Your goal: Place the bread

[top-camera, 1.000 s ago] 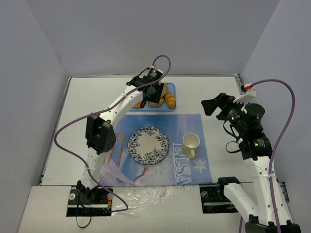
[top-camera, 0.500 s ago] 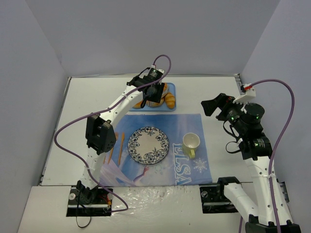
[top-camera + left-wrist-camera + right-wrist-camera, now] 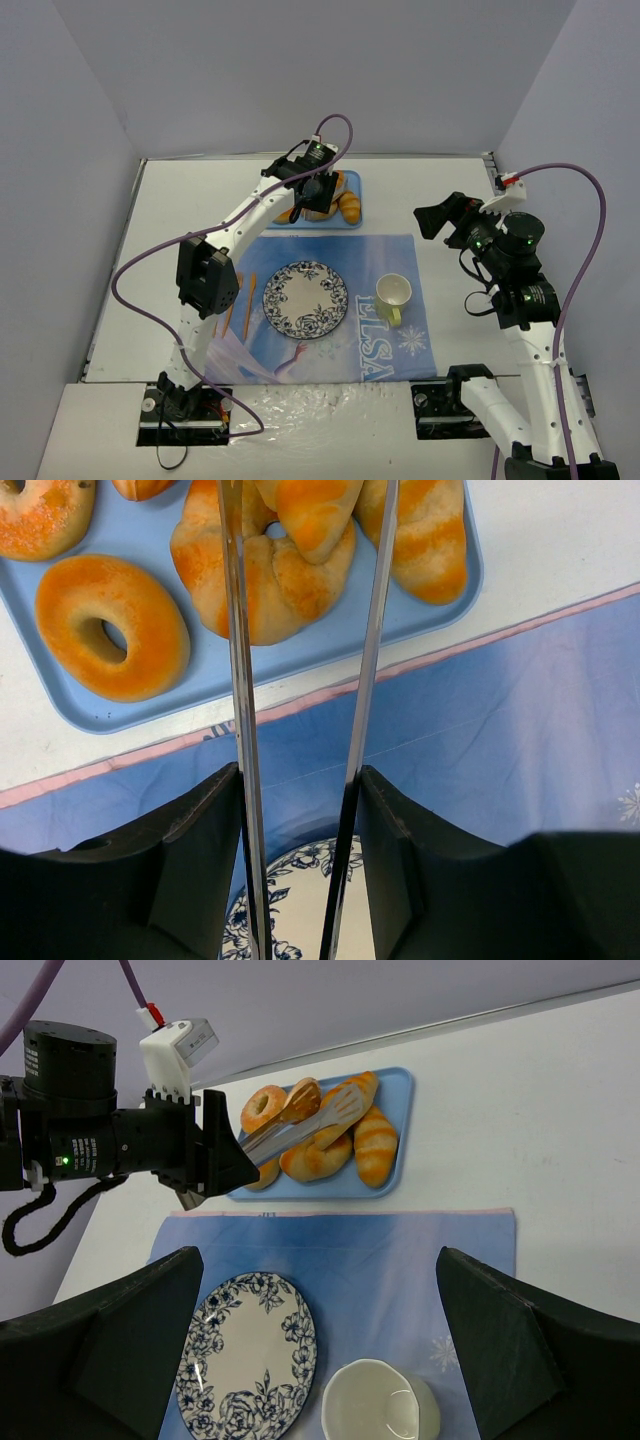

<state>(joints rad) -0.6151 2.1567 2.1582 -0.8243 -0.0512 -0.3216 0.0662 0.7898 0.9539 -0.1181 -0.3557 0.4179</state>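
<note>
White tabletop, grey walls: my left gripper clamps a pair of metal tongs, whose blades straddle a bread roll piled with others on the blue tray, just beyond the far edge of the blue mat. Whether they pinch it I cannot tell. I judge the roll light, soft and easily crushed, best taken across its thick middle with gentle pressure. The patterned plate sits nearer. My right gripper hangs wide open on the right, holding nothing.
</note>
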